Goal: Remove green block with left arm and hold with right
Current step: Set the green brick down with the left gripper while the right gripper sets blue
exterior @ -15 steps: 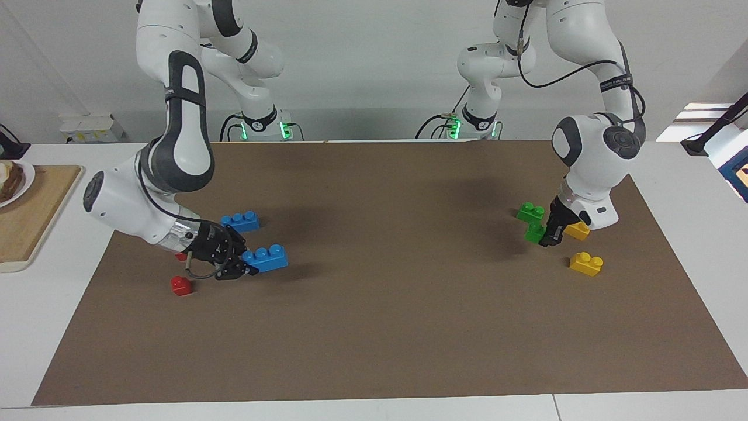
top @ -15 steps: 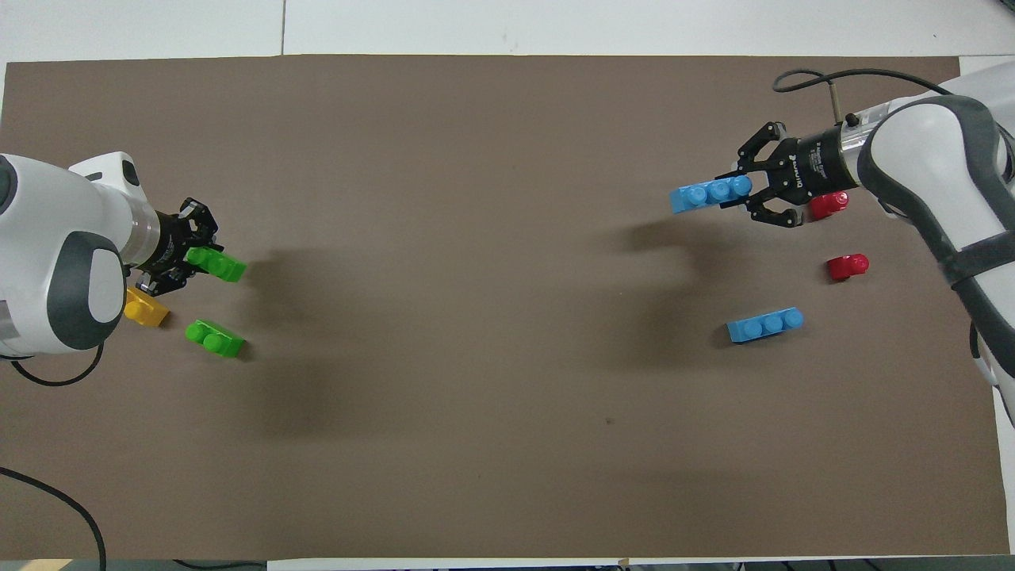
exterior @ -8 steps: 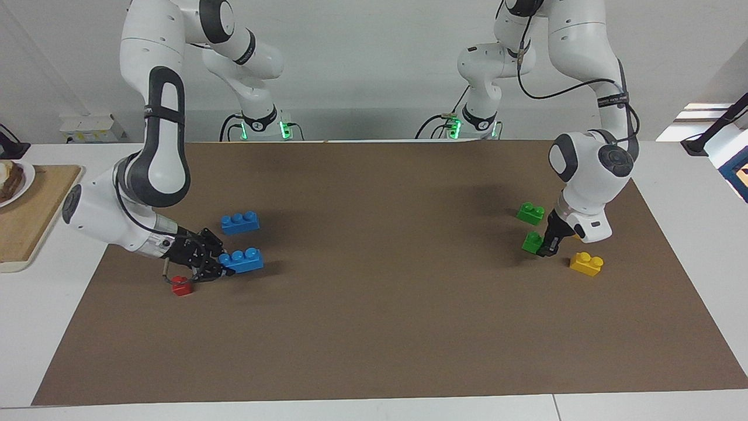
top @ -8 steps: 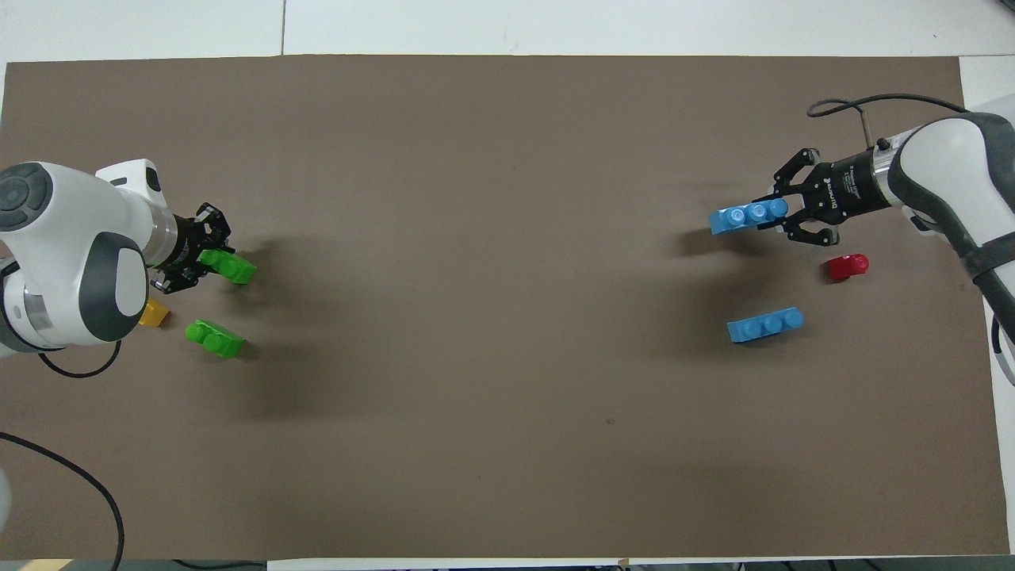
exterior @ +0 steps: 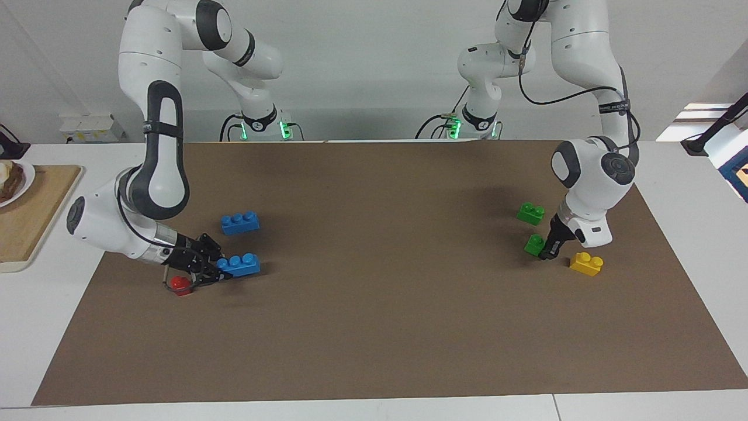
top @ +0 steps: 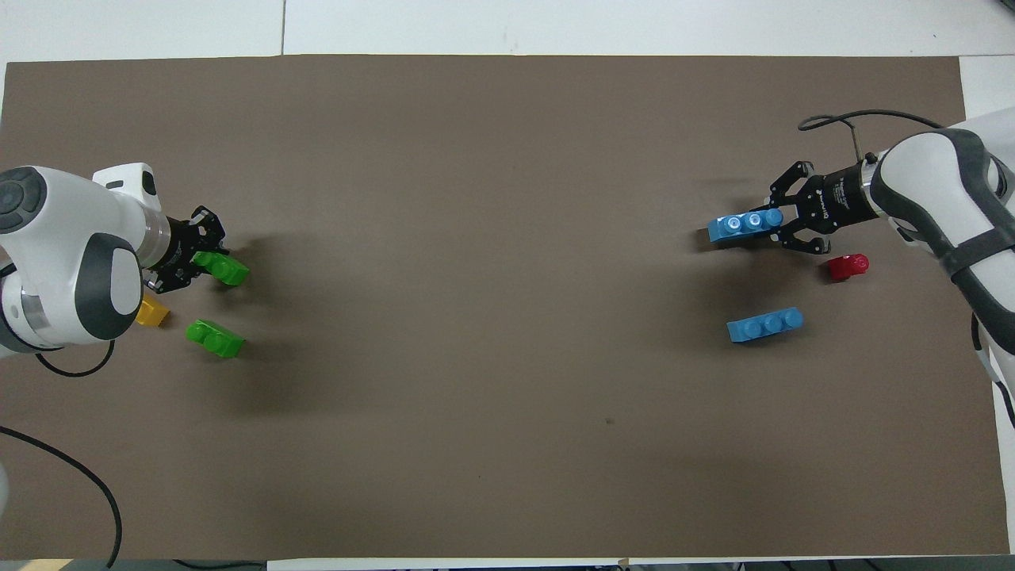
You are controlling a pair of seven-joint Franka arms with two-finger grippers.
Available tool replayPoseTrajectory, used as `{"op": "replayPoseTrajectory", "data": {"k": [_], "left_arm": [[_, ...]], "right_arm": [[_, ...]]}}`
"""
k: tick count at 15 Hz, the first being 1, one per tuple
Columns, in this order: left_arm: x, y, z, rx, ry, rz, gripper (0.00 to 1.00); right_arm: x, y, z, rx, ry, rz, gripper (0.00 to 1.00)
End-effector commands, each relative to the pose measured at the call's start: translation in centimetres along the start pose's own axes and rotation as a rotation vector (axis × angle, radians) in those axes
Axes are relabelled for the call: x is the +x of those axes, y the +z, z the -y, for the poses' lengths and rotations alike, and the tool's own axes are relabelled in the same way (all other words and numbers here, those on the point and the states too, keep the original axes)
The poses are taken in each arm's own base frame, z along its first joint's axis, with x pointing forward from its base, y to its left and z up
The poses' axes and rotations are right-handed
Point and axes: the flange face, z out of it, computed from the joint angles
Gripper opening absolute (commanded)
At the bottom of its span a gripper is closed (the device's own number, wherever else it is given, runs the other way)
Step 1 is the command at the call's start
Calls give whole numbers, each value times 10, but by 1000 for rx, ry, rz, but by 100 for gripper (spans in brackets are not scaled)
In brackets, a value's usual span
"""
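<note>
Green block (exterior: 534, 244) in left gripper (exterior: 547, 252)

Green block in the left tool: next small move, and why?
Probably open the left tool and release. Its green block is already apart from the blue brick that the right tool grips, and it looks to be down at the mat, near the yellow block. I can't tell whether it actually touches the mat.

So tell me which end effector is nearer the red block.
Right. The right end effector sits down beside the red block, shut on a blue block. The left end effector is at the table's other end, on a green block.
</note>
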Motion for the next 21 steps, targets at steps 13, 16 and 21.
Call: {"op": "replayPoseTrajectory", "data": {"k": [13,16,21], "left_arm": [[-8,-36,-2,0,84,-6,100],[-7,-82,-9,7,201,-3,100],[-3,-161,-21,19,478,11,100]], "right_arm": [[3,13,-14,6,-29,-37,86],[-13,-7,-7,27,-52,-44,100],[-39,-63,0,50,-154,-130,100]]}}
